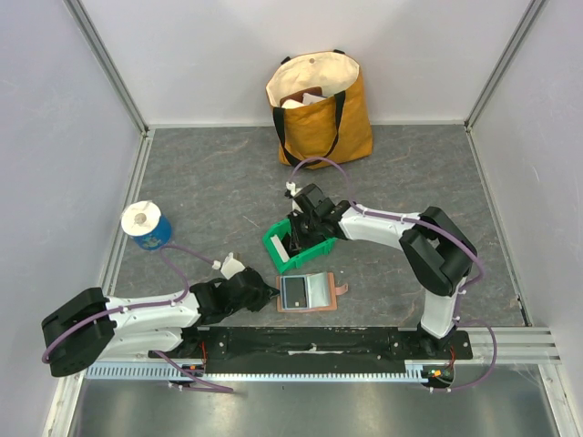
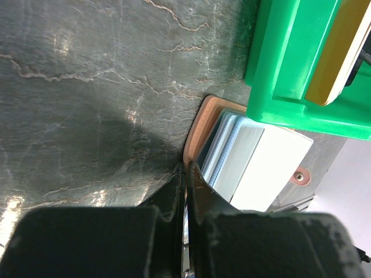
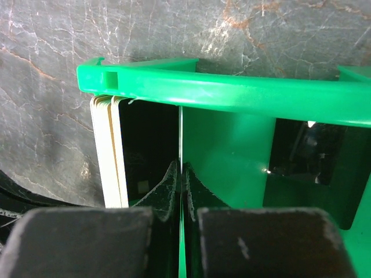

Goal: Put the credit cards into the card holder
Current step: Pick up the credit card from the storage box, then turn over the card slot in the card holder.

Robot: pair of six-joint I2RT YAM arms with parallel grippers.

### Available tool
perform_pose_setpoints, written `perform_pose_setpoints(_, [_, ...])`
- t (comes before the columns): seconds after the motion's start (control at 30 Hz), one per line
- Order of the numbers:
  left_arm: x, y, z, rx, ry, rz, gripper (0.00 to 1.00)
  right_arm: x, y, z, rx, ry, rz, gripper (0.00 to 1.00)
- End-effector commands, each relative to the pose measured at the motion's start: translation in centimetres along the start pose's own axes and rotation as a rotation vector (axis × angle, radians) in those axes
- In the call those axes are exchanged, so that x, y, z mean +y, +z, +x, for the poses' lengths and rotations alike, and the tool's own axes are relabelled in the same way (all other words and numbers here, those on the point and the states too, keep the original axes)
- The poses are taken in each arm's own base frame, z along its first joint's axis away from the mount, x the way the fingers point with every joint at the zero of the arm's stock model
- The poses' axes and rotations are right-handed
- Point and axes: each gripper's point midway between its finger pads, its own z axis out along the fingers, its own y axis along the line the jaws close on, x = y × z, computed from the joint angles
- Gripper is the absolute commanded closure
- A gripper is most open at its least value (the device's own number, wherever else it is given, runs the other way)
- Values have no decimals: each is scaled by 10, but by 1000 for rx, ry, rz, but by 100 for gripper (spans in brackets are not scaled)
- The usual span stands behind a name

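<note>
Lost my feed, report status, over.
Left gripper shut, tips at edge of open card holder. Right gripper shut on a thin card inside green bin. Nothing over holder.

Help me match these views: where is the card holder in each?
Top external: card holder, open, lower centre, in front of the green bin.
Left wrist: centre right, below the bin in the picture.
Right wrist: not in view.
Shared landmark: the green bin, in all three.

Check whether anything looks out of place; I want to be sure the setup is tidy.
Nothing looks spilled or damaged. The card holder lies open, lining up, slightly askew near the green bin. Pale cards stand on edge against one bin wall, and the right pincer is shut on a thin card seen edge-on.
</note>
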Motion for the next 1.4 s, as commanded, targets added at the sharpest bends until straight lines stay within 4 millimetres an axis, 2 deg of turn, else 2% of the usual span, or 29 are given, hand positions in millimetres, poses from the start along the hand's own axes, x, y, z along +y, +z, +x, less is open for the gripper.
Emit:
perform_pose_setpoints(0.0, [63,2,-11,-43,109,-189,98,8,-18,-34,-109,-44,25,100])
perform_pose_setpoints(0.2, [60,0,-11,-40,118,-185,98,9,-64,-68,-249,-83,97,100])
perform_pose_setpoints(0.33, [55,-2,-10,-32,126,-163,98,10,-97,-70,-308,-66,111,100])
perform_pose_setpoints(0.43, [50,-4,-9,-21,131,-142,98,17,-116,-60,-350,-23,89,100])
perform_pose_setpoints(0.53, [43,-7,-4,10,139,-118,98,30,-127,-36,-392,8,92,100])
perform_pose_setpoints(0.6, [40,-9,0,33,136,-108,98,46,-131,-20,-429,40,85,100])
perform_pose_setpoints(0.67, [38,-11,3,48,127,-100,98,65,-133,0,-474,66,76,100])
perform_pose_setpoints(0.8, [29,-13,7,69,116,-78,98,81,-130,27,-558,147,94,100])
perform_pose_setpoints(0.97, [17,-17,15,96,107,-54,98,110,-108,52,-570,126,133,100])
perform_pose_setpoints(1.07, [14,-18,17,103,100,-46,98,117,-96,61,-571,99,182,100])
perform_pose_setpoints(1.37, [8,-26,17,103,63,0,98,115,-74,73,-559,50,274,100])
